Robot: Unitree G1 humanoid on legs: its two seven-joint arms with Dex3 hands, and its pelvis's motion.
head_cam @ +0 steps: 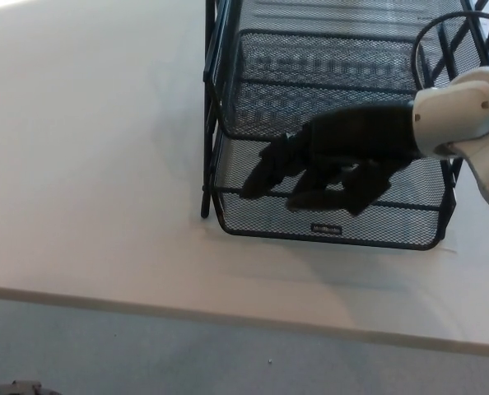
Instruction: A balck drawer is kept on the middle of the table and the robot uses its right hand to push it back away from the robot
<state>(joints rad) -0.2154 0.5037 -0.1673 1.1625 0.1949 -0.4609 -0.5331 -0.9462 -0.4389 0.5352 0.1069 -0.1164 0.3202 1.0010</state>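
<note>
Reaching over black mesh drawer point(261, 216), right hand point(331, 160), small front label point(327, 229) unreadable

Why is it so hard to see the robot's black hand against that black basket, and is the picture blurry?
Head view: the right hand is dark over the dark mesh drawer, so its edges blend; the hand looks slightly soft. The white table is unevenly lit, with faint shadows beside the drawer.
</note>
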